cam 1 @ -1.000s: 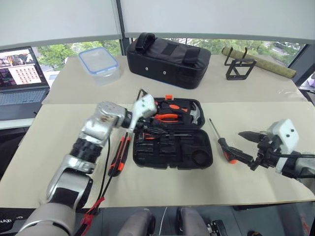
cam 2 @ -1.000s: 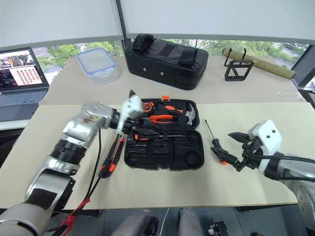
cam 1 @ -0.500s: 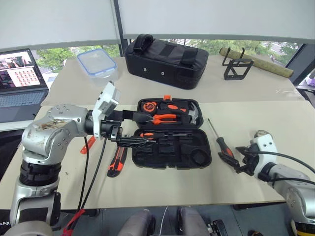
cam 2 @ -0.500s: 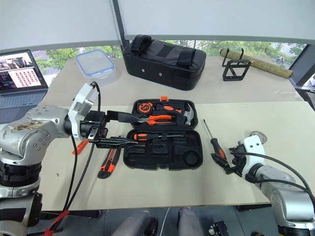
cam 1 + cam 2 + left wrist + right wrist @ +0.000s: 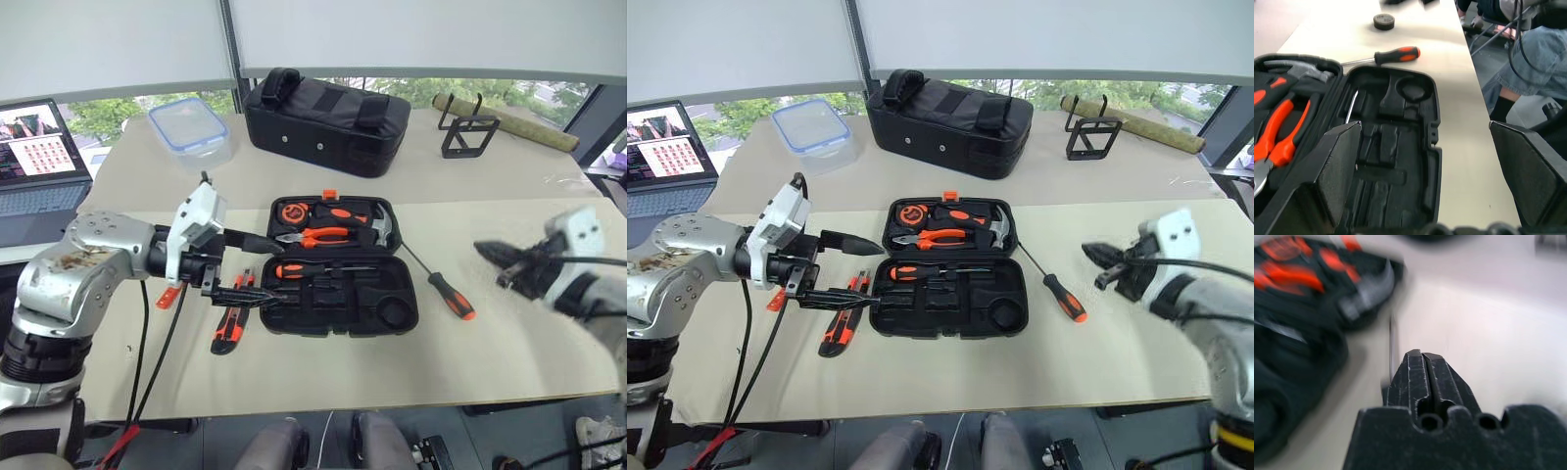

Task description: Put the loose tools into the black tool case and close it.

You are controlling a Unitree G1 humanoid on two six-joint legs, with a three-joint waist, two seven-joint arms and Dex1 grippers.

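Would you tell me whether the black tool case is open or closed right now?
Open. The black tool case lies flat with its lid folded back, showing the pliers, the hammer and several vacant moulded slots.

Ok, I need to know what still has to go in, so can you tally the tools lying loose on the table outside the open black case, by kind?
Screwdrivers: 2, the black-and-orange screwdriver and the slim orange screwdriver
Utility knife: 1
Tape roll: 1
Total: 4
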